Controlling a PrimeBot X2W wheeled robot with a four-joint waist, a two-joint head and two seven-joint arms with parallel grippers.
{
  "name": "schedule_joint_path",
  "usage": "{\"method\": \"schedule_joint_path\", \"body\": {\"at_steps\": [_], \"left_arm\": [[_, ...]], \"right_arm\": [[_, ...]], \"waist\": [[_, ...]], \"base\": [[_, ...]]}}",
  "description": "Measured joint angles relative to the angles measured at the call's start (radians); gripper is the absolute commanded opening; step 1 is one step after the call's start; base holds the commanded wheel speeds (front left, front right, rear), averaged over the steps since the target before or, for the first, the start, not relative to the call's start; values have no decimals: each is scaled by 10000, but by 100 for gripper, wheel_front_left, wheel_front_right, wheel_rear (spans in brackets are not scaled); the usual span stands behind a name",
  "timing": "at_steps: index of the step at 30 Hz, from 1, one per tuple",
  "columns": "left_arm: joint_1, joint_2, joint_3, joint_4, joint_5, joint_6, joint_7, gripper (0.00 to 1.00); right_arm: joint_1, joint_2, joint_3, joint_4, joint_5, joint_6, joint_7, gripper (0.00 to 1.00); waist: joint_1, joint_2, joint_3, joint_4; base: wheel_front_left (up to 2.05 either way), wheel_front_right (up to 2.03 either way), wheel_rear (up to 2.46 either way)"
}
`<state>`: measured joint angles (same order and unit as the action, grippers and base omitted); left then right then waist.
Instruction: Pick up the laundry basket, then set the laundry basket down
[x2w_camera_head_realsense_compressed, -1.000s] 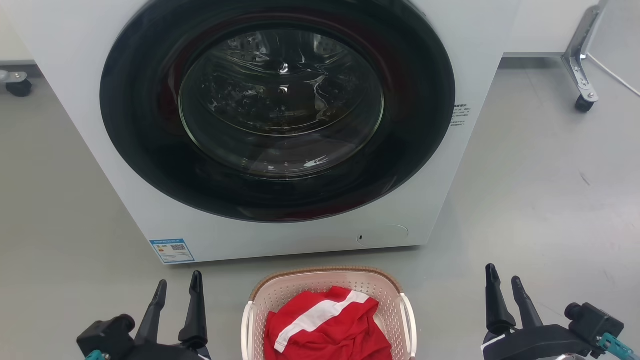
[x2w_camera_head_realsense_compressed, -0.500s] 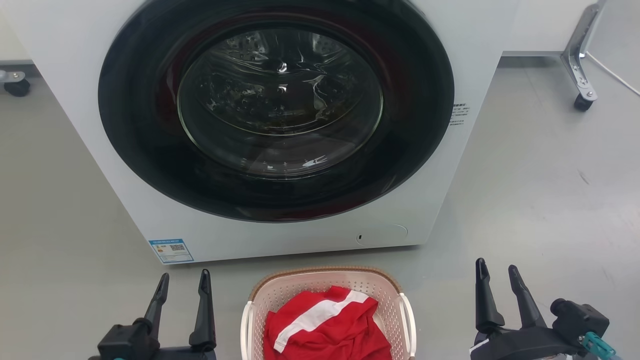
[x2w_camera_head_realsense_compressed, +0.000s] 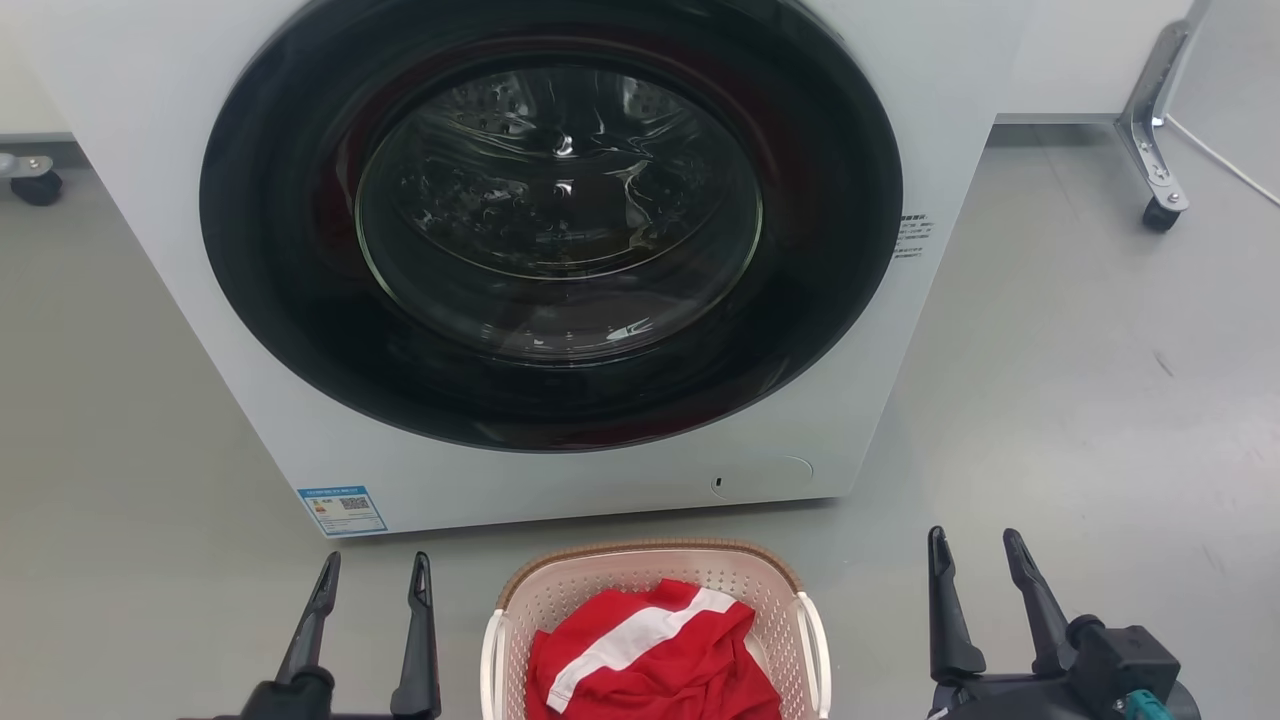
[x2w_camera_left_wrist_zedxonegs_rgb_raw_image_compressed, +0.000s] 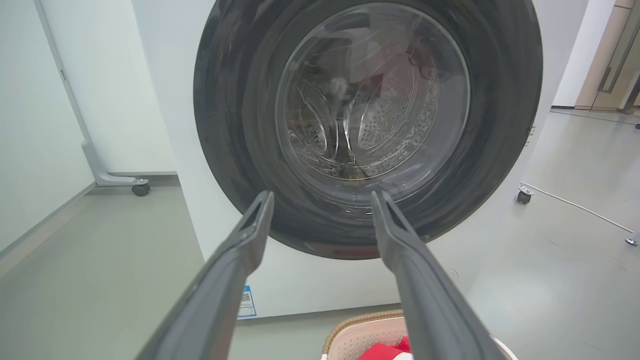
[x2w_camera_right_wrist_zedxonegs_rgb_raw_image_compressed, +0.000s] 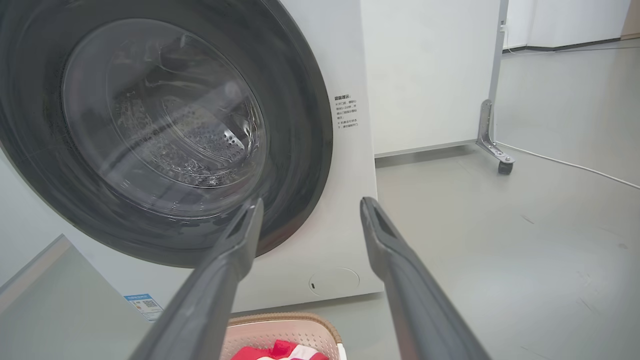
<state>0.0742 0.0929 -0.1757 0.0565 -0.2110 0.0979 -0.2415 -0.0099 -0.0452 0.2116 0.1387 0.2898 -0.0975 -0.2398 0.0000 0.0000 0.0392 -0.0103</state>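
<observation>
Grey floor (x2w_camera_head_realsense_compressed: 1080, 400) spreads across the lower frame, and a white washing machine (x2w_camera_head_realsense_compressed: 560, 230) with a dark round door stands across the top. At bottom centre, just in front of the machine, the laundry basket (x2w_camera_head_realsense_compressed: 650, 549) sits on the floor holding a red and white garment (x2w_camera_head_realsense_compressed: 650, 655). The left gripper (x2w_camera_head_realsense_compressed: 375, 565) at lower left and the right gripper (x2w_camera_head_realsense_compressed: 975, 540) at lower right flank the basket without touching it, fingers spread and empty.

Bright, even light; glare streaks the door glass (x2w_camera_head_realsense_compressed: 560, 200); wrist views bow.
</observation>
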Motion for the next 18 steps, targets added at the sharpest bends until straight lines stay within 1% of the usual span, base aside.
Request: {"method": "schedule_joint_path", "body": {"at_steps": [3,14,18], "left_arm": [[108,0,-40,-128,491,81,-82,100],[178,-29,69,-128,437,61,-82,100],[181,-46,104,-128,435,-21,-82,100]], "right_arm": [[43,-2,81,-82,-472,-40,-96,100],[201,0,25,-140,-468,-40,-96,100],[201,0,23,-182,-468,-36,-96,100]], "waist": [[0,0,-29,-8],[0,0,-71,-13],[0,1,-65,-16]], "base": [[0,0,0],[0,0,0],[0,0,0]]}}
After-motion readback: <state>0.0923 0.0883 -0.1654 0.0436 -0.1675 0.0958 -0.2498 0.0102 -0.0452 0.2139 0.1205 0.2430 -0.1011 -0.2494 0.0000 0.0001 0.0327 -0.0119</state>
